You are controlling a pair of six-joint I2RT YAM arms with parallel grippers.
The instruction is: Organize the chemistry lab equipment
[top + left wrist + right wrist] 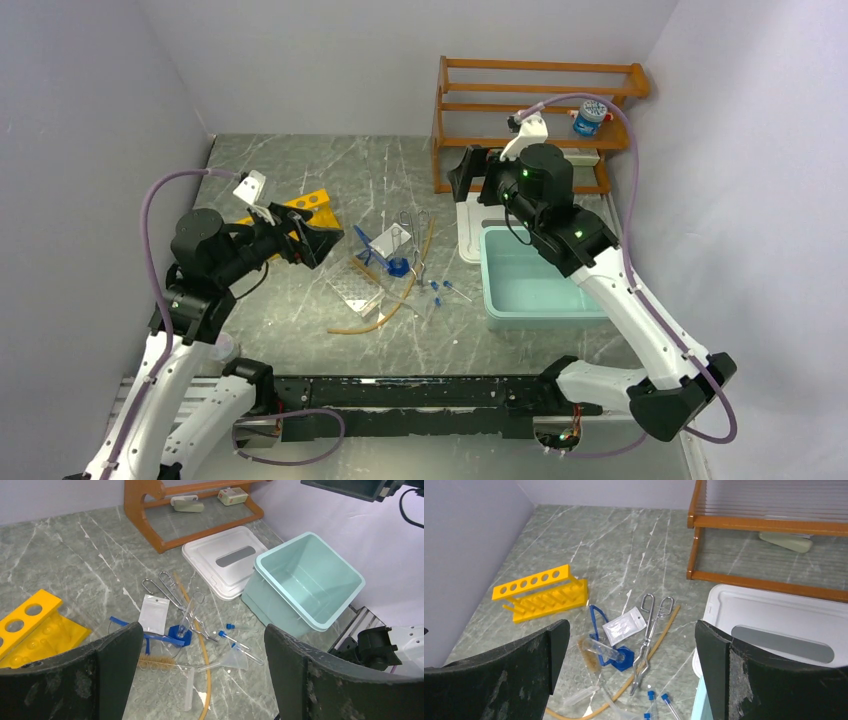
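The metal tongs lie on the counter. The left pincer hangs left of them and the right pincer behind-right, both spread, empty.

Looks down past wide-spread fingers onto marble table. Shows yellow rack at left. Finds a loose cluster at centre: white packet just beside tongs, tan tube crossing them, blue plastic stand, blue-capped tubes at bottom edge. Catches white lid at right, orange shelf beyond it.
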